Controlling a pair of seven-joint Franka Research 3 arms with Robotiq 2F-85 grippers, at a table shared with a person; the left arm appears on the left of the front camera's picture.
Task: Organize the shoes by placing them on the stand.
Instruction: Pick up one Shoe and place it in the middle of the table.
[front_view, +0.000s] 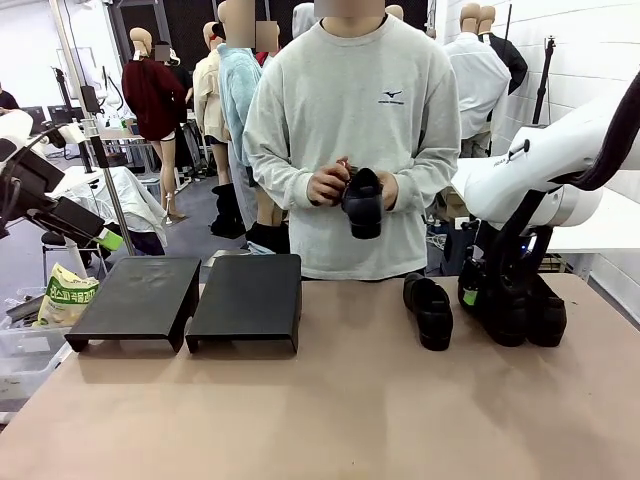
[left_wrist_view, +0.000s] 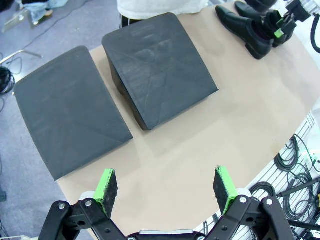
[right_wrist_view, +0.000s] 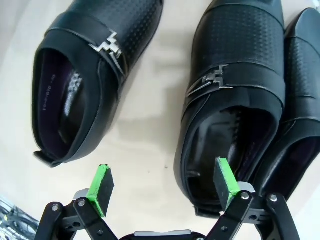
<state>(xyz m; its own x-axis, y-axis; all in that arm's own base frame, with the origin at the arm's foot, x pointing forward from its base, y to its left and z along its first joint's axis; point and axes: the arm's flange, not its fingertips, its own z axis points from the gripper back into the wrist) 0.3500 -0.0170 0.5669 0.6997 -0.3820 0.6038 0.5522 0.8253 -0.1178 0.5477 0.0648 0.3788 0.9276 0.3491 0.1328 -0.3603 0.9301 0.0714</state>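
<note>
The person across the table holds one black glossy shoe (front_view: 362, 202) in both hands at chest height. Three more lie on the table's right: one alone (front_view: 431, 312) (right_wrist_view: 85, 75), and a pair side by side (front_view: 507, 316) (front_view: 547, 318). My right gripper (front_view: 486, 304) (right_wrist_view: 163, 180) is open and low over them. One pad stands over the heel opening of the middle shoe (right_wrist_view: 235, 100), the other over bare table between two shoes. The two matte black risers (front_view: 135, 298) (front_view: 246, 297) stand unloaded at the left. My left gripper (left_wrist_view: 165, 185) (front_view: 106, 238) hangs open above them.
The person stands close to the far edge, behind the right riser (left_wrist_view: 160, 70). A bag (front_view: 64, 293) and a plastic bin (front_view: 20, 345) sit off the table's left side. Cables (left_wrist_view: 295, 165) hang beyond the table's edge in the left wrist view.
</note>
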